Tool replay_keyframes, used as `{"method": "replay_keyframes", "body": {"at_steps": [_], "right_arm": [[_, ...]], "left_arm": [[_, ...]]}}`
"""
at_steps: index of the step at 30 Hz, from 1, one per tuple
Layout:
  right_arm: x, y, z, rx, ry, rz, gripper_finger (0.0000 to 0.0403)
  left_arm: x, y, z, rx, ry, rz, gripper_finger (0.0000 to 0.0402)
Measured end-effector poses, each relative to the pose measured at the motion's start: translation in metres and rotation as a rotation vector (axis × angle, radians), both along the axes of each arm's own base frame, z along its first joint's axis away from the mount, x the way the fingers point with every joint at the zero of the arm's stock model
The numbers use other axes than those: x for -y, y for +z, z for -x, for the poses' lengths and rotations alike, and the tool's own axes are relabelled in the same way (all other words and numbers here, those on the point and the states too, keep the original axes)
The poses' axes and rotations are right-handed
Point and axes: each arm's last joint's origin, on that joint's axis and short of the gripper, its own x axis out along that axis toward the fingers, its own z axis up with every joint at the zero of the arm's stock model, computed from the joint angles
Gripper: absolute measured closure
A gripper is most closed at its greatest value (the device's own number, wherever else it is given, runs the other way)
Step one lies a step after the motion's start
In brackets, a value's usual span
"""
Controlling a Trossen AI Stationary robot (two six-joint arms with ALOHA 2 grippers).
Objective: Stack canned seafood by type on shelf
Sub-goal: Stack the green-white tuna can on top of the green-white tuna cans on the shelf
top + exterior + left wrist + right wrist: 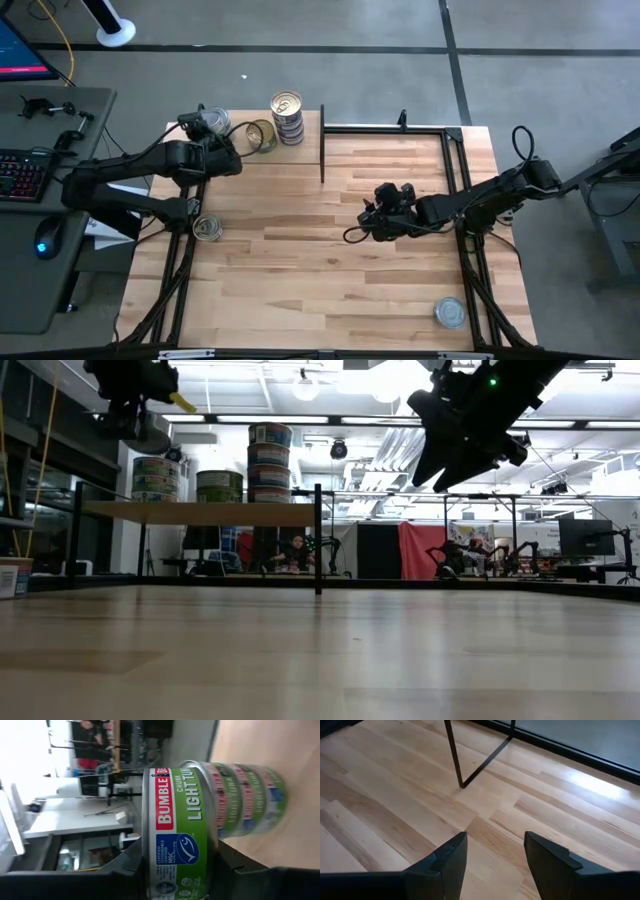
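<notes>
At upper left of the high view, the left end effector [208, 124] grips a green-labelled tin [177, 830] above the shelf [200, 512], beside three stacks of canned seafood [268, 465]. At center right, the right end effector [372, 222] hovers over the table [300, 260], fingers apart and empty. The job looks mostly done: two loose tins, one [208, 228] at left, another [450, 313] at lower right, remain unshelved.

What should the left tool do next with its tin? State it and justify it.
Probably ease the green-label tin down onto the green-label stack right beside it, then open. The left tool is shut on that tin over the shelf, and the labels match. The right tool hangs open over the bare table, holding nothing.
</notes>
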Motion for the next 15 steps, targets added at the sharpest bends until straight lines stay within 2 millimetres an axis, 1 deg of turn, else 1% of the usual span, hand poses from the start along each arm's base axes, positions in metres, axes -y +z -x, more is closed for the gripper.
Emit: {"method": "replay_keyframes", "body": {"at_steps": [3, 10, 15], "right_arm": [[0.0, 0.0, 0.0, -0.001, 0.0, 0.001, 0.0215], [0.0, 0.0, 0.0, -0.004, 0.001, 0.001, 0.0215], [0.0, 0.0, 0.0, -0.006, 0.004, -0.003, 0.0215]], "left_arm": [[-0.003, -0.001, 0.001, 0.011, 0.012, 0.042, 0.0284], [-0.014, 0.0, 0.004, 0.016, 0.08, 0.026, 0.0284], [-0.022, 0.002, 0.0, 0.027, 0.077, 0.036, 0.0284]]}}
